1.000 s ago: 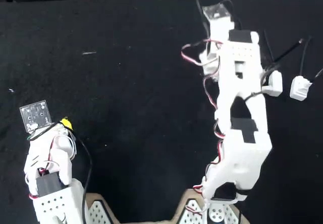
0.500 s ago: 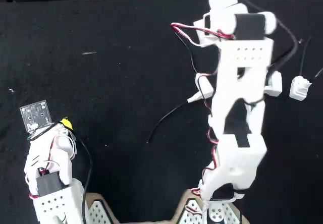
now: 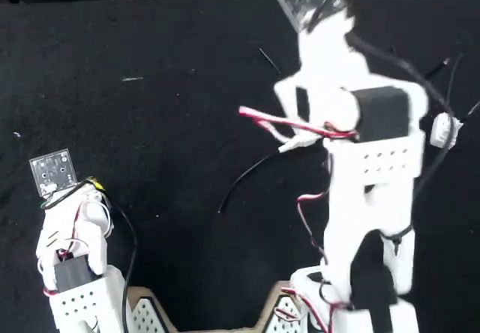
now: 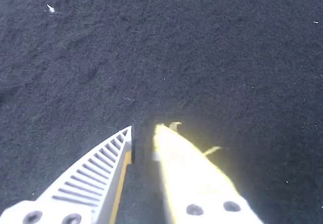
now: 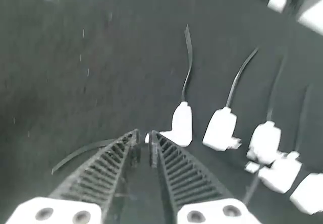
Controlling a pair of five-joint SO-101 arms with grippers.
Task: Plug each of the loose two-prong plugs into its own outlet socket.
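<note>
The right arm has risen off the worktop [image 3: 150, 123] since a second ago and now stands tall over it, leaving a white plug [image 3: 296, 143] lying there. The right end effector [image 5: 145, 135] is closed with nothing between its fingers. The plug [image 5: 182, 123] lies flat just beyond its tips, with its cord [image 5: 190, 62] running straight away from them. Beside the plug, farther off to one side, lies a row of white corded pieces [image 5: 220, 128]; whether they are plugs or sockets cannot be told. The left end effector [image 4: 143, 129] is still slightly open and empty, sits low over the worktop and has not moved.
</note>
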